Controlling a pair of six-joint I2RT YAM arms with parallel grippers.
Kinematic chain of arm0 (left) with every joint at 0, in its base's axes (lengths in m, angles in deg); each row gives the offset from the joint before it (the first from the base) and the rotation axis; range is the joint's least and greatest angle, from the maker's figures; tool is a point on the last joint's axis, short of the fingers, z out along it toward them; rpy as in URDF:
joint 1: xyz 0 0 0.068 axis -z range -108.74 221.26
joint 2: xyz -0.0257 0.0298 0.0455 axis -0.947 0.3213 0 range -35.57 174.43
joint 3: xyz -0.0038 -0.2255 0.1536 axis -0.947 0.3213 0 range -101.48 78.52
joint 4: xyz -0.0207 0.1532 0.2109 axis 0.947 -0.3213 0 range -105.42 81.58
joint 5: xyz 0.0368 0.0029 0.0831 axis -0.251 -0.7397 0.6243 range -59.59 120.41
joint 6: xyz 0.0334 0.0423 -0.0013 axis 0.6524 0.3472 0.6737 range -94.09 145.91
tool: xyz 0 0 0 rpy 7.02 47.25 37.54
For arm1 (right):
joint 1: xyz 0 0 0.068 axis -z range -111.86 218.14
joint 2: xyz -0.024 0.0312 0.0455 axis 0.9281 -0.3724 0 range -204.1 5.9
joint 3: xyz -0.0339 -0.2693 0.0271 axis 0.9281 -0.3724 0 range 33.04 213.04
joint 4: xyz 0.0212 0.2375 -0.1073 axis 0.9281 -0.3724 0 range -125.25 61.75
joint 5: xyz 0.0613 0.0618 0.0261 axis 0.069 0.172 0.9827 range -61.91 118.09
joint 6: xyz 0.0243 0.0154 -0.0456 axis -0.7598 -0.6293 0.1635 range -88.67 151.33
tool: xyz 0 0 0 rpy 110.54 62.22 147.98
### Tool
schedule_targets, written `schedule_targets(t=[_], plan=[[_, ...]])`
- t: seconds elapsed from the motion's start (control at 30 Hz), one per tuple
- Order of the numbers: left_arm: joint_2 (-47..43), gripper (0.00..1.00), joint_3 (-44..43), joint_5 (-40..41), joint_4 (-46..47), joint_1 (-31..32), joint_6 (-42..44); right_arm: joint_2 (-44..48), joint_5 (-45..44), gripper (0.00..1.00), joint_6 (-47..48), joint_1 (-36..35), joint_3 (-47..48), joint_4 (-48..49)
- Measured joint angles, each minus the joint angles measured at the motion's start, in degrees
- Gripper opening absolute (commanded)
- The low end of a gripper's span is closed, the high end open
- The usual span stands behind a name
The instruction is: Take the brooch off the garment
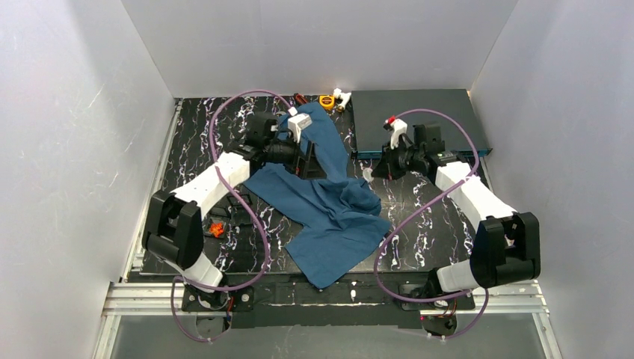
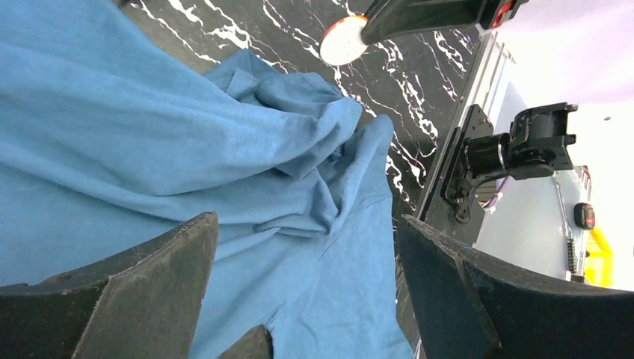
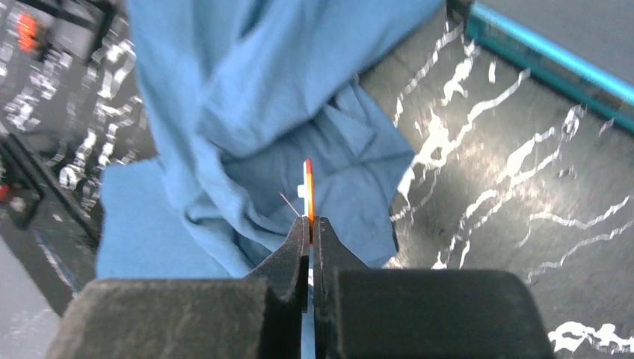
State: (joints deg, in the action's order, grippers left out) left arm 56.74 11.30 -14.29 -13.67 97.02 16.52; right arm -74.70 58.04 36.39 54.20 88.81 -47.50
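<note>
The step in hand looks like the very end of the pull-off. The right gripper (image 3: 311, 228) is clenching the brooch (image 3: 308, 187), a thin orange-and-white disc seen edge-on with a fine pin sticking out beside it. In the left wrist view the brooch is hanging over bare bench just beside the cloth and appears to be touching none of it, though I cannot tell whether the pin is wholly free. The left gripper (image 2: 306, 224) is standing released, its jaws wide apart above the folds and pinching nothing. The garment (image 1: 329, 209) is lying crumpled across the middle of the bench (image 1: 191, 146), running from the far edge down to the near edge. The brooch is held up just right of the garment's middle, toward the far right corner. The next move is probably calling for the right arm to carry the brooch well apart from the cloth, keeping the pin from snagging a fold, and set it on bare bench. Counting up: one garment, one brooch, two grippers, and one flat dark slab (image 1: 419, 120) filling the far right corner.
</note>
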Motion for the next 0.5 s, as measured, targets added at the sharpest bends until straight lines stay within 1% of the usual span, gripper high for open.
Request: schedule_targets(t=[0.13,0.27,0.37,0.43,0.5], plan=[[-2.12,0.86,-4.68,-1.4,-7.56,-2.19,4.52,0.07,6.34,0.01,-4.0,0.66,5.68,-0.31],[-5.22,0.83,-8.57,-3.78,-13.22,-2.69,8.48,0.55,14.38,0.01,-11.32,0.7,8.31,2.47],[-8.07,0.76,-9.73,-6.99,-15.54,-2.67,9.07,0.74,19.82,0.01,-18.27,0.68,8.28,6.34],[-9.42,0.68,-9.94,-9.29,-15.76,-2.64,7.82,0.74,22.99,0.01,-23.85,0.44,8.2,10.12],[-10.1,0.64,-9.97,-11.21,-15.45,-2.6,5.64,0.74,25.33,0.01,-28.74,-0.02,8.17,14.01]])
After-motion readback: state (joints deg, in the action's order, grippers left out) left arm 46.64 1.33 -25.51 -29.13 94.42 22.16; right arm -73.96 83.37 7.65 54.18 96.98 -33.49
